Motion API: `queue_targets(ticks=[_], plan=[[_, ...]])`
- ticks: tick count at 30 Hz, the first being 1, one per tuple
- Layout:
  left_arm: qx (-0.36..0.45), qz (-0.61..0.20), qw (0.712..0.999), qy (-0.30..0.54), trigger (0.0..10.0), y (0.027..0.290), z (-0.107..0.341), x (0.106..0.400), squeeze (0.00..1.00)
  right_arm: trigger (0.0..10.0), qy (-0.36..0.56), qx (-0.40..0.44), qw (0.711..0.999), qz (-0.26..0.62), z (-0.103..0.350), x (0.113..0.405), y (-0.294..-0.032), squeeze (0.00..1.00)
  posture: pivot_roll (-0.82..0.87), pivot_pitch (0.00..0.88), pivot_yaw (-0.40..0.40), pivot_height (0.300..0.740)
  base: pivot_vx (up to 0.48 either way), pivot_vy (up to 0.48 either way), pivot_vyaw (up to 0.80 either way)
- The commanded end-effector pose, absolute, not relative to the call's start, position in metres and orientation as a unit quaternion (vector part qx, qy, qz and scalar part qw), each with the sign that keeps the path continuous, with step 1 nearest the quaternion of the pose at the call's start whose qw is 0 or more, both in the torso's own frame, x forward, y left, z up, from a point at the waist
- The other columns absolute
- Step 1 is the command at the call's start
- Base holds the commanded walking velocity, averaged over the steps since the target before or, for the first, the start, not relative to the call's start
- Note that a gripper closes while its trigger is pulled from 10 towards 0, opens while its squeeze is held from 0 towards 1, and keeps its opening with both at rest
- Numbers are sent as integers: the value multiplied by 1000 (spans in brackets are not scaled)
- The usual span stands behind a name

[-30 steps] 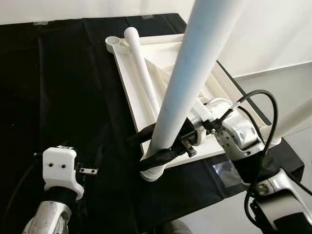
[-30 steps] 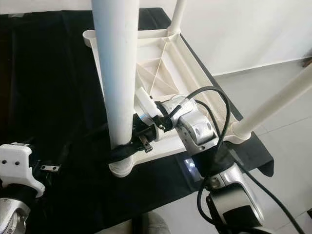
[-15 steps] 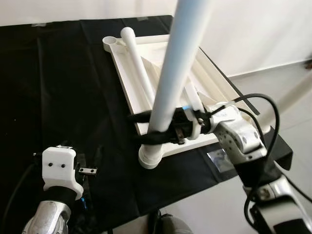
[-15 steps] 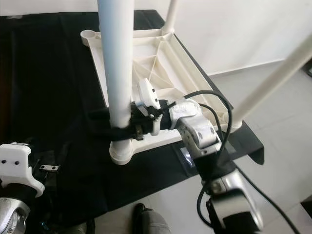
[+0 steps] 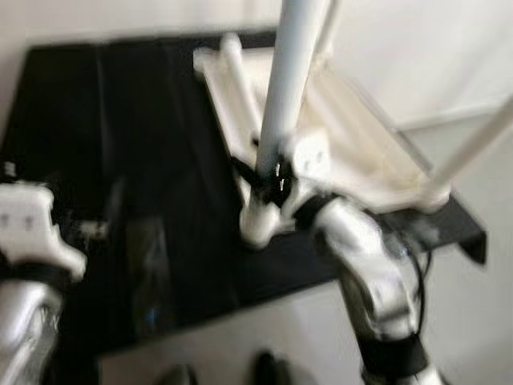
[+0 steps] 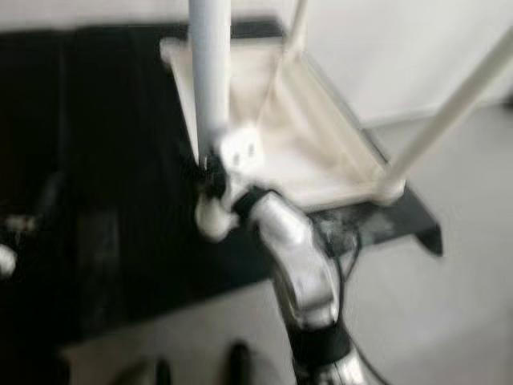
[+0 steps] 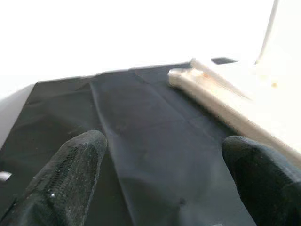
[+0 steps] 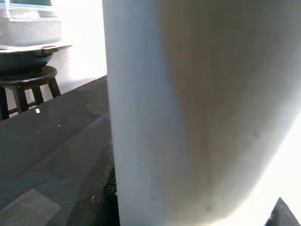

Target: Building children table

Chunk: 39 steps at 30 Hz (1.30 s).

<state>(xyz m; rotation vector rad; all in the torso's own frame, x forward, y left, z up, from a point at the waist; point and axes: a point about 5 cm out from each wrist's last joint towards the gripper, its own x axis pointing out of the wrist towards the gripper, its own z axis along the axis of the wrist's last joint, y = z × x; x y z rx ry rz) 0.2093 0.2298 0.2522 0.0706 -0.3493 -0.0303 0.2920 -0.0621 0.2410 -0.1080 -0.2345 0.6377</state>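
Note:
A white children's table top (image 5: pixel 361 128) lies upside down on a black cloth (image 5: pixel 144 144). One white leg (image 5: pixel 284 88) stands upright in the near left corner socket (image 5: pixel 255 228). My right gripper (image 5: pixel 268 180) is shut on this leg just above the socket; the leg (image 8: pixel 188 108) looms close in the right wrist view. A loose leg (image 5: pixel 236 88) lies in the table top. My left gripper (image 7: pixel 164 165) hovers open over the cloth at the left, its fingers (image 7: pixel 70 174) wide apart with nothing between them. The head views are blurred.
Two more legs (image 5: pixel 473 144) (image 6: pixel 298 24) stand upright at the right and far corners. The cloth's front edge (image 5: pixel 240 309) drops to pale floor (image 5: pixel 481 321). A dark stool (image 8: pixel 23 80) carrying a bowl stands in the background of the right wrist view.
The whole picture has shifted and blurred, so the camera moved. My right gripper stays clamped on the upright leg, its arm now reaching more from below. The left arm has moved and risen.

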Motion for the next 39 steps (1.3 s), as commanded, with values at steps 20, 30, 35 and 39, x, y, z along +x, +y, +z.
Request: queue_targets(ticks=[20,30,35,39], plan=[[-156,-450,861,-178,10000,163,307,213,0,10000,-57,-91,971,213,220,314,-55,0,-97,260,-72,740,0,0,0],[-97,-398,882,-232,10000,146,337,254,1000,10000,-64,-80,962,253,222,314,-30,0,-96,218,-65,740,0,0,0],[-54,-353,897,-259,10000,145,356,273,145,10000,-63,-71,961,258,223,316,-24,0,-95,207,-64,740,0,0,0],[-56,-364,892,-264,10000,141,365,281,0,10000,-68,-71,961,257,224,317,-21,0,-93,202,-61,740,0,0,0]])
